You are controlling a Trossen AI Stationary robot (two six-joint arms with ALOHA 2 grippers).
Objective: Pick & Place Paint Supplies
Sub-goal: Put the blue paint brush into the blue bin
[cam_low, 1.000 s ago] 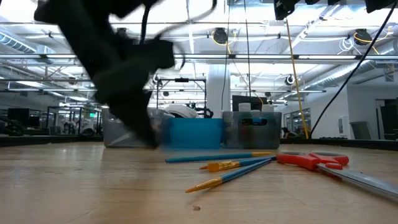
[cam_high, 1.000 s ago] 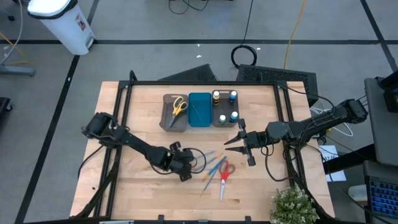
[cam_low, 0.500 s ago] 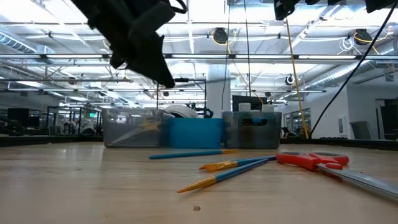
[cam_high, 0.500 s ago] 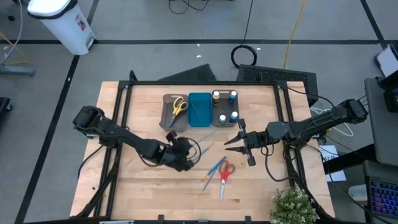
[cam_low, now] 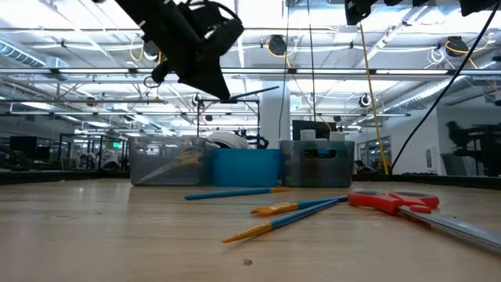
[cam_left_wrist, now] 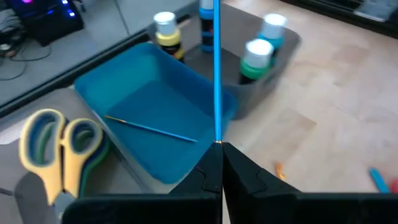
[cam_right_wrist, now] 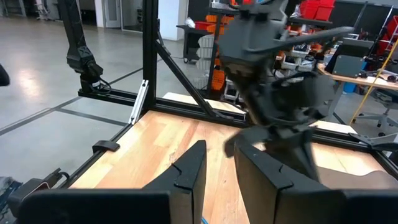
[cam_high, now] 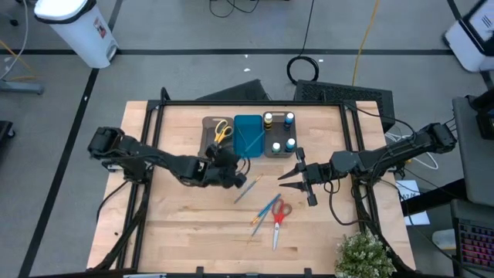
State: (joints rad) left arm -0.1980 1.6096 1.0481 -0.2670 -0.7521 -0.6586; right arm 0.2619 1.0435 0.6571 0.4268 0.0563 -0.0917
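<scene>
We see the left gripper (cam_left_wrist: 221, 163) clamped on a blue brush (cam_left_wrist: 216, 68), held above the blue tray (cam_left_wrist: 146, 102). The right gripper (cam_high: 291, 176) waits mid-table, fingers slightly apart, holding nothing.

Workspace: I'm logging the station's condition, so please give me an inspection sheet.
Surface: wooden table, bare wood visible.
Job's things: blue brush in left grip above blue tray; yellow scissors in grey tray; four paint bottles; red scissors and loose brushes on table.
Clutter: potted plant.
Grippers: left gripper shut on brush; right gripper open, hovering.
Cables: cable coil on floor.
Surroundings: white bin.
</scene>
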